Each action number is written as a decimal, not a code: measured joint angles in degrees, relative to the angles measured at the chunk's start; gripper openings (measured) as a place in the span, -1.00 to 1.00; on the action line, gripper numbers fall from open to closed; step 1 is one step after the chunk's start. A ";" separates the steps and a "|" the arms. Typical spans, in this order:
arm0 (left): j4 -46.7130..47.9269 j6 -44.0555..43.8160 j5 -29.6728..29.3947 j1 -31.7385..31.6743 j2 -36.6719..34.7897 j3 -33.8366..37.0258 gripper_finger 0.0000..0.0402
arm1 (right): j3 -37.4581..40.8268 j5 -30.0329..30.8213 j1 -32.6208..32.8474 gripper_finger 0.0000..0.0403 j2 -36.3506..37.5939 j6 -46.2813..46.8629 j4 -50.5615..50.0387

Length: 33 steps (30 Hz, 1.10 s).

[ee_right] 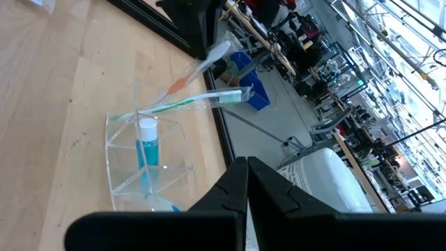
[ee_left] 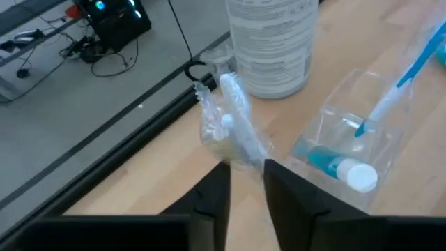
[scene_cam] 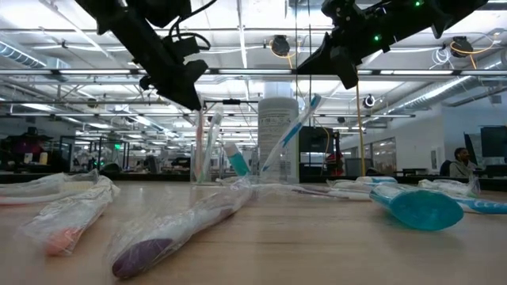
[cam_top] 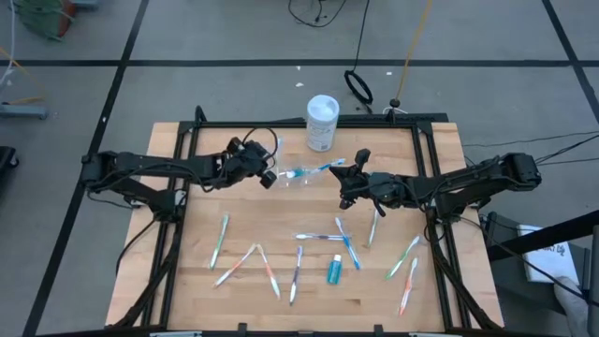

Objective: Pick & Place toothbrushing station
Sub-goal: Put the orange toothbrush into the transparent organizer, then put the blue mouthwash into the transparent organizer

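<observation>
**Wrapped brush at the holder, left end effector about to let go**

From above, the left end effector point(cam_top: 266, 174) hung over the rear of the bench point(cam_top: 187, 281), just beside the clear cup point(cam_top: 301, 178), which already carried a blue toothbrush point(cam_top: 318, 169). The right end effector point(cam_top: 348, 194) hovered close on the cup's other side. More toothbrushes and a toothpaste tube point(cam_top: 333, 271) lay scattered nearer the front edge, well apart from the cup. A white tub point(cam_top: 322, 123) stood behind it.

At bench level, wrapped brushes lay in the foreground, and the cup stood in front of the tub with brushes and a tube leaning in it; both arms hung above.

The left wrist camera showed its fingers point(ee_left: 212, 202) a narrow gap apart, with a toothbrush in a plastic wrapper point(ee_left: 233, 125) standing at their tips; whether they gripped it or had released it could not be told. The cup sat just beside, holding a tube.

The right wrist camera showed its fingers point(ee_right: 230, 192) pressed together on nothing, facing the cup.

The step in hand seemed to be placing this brush; next, the left arm would likely need to clear it and fetch another from the front.
</observation>
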<state>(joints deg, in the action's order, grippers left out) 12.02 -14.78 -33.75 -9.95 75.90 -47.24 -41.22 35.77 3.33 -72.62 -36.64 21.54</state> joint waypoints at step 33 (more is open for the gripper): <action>0.47 -1.50 5.69 -1.43 0.00 0.00 0.03 | -0.01 -17.43 -6.41 -0.32 0.00 27.54 -32.66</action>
<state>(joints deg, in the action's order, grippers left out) 12.49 -16.28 -28.05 -11.38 75.90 -47.24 -41.23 18.34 -3.07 -72.62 -9.10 -11.12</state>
